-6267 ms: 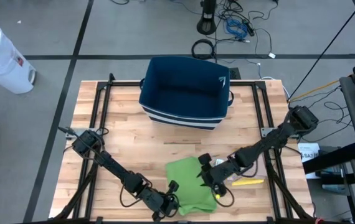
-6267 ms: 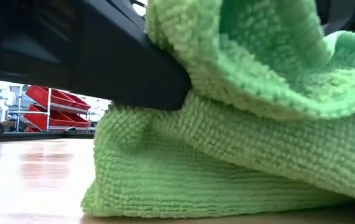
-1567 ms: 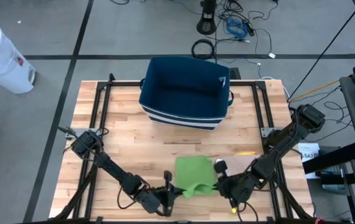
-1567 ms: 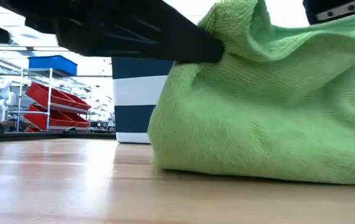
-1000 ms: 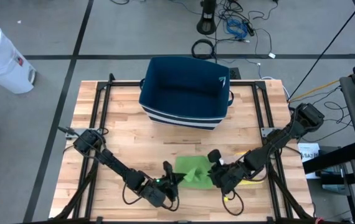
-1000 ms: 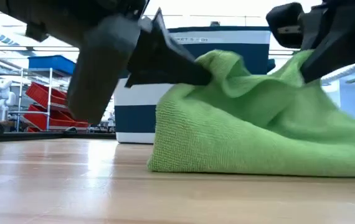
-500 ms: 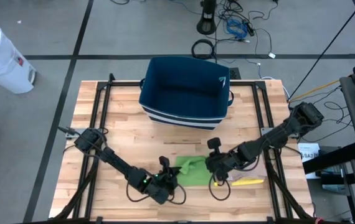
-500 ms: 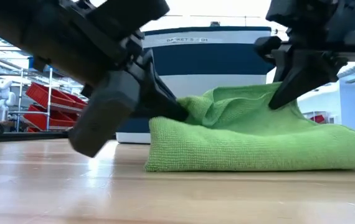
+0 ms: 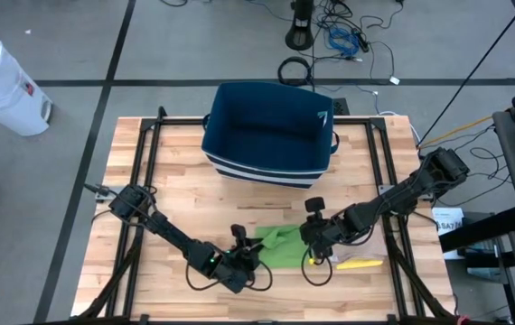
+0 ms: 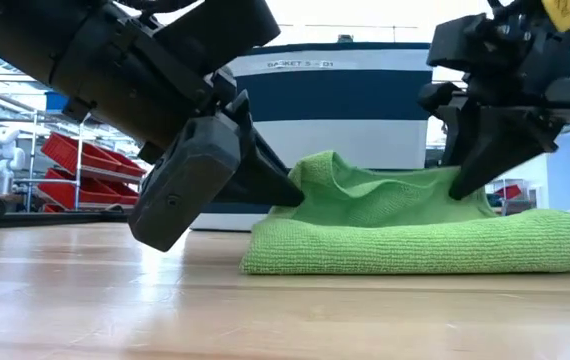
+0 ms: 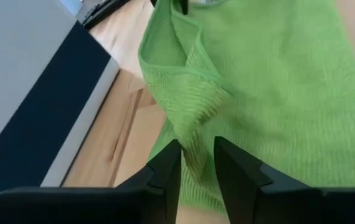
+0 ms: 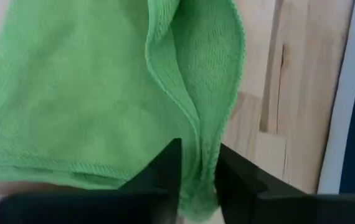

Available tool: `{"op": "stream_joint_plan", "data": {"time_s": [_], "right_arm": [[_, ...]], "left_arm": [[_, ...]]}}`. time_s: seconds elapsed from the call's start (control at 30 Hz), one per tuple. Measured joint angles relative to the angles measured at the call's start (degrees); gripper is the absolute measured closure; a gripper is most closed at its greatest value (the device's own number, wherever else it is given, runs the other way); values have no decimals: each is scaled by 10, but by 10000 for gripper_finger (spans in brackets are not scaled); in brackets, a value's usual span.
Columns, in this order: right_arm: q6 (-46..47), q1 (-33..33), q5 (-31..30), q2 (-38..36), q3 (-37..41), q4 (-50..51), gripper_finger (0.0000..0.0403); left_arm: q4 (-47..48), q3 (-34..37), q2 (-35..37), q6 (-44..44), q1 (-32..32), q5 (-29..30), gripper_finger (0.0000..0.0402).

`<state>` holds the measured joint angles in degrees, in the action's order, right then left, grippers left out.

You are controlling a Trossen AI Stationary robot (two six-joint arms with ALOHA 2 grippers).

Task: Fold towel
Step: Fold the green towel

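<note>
- We counted one green towel point(image 9: 277, 246).
- We counted one blue basket point(image 9: 269, 133).
- We counted one yellow object point(image 9: 359, 264).
- We counted two grippers: left gripper point(image 9: 248, 252), right gripper point(image 9: 308, 244).

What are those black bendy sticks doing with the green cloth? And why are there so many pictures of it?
Those sticks are two robot arms. Each ends in a gripper, like a hand with two fingers. They are folding the green towel, which lies on a wooden table in front of a big blue basket.

There are four cameras. One looks down from above. One sits low on the table, so the towel looks huge. One rides on each arm's wrist and looks past its fingers.

The left gripper is at one end of the towel and the right gripper at the other. In each wrist picture, the fingers stand a little apart with a towel edge between them; I can't tell if they are gripping or letting go. A yellow thing lies nearby.
</note>
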<state>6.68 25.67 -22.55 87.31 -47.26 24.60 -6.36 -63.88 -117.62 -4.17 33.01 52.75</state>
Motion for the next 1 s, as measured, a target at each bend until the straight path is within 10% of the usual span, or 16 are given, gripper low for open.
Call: {"op": "stream_joint_plan", "data": {"time_s": [0.27, 0.57, 1.0], "right_arm": [[8, 1, -61, 0, 3, 3, 235], [12, 3, -107, 0, 3, 26, 231], [27, 32, 2, 0, 3, -85, 238]], "left_arm": [[39, 0, 0, -58, 0, 0, 281], [45, 0, 0, -75, 0, 24, 275], [27, 0, 0, -56, 22, 141, 275]]}}
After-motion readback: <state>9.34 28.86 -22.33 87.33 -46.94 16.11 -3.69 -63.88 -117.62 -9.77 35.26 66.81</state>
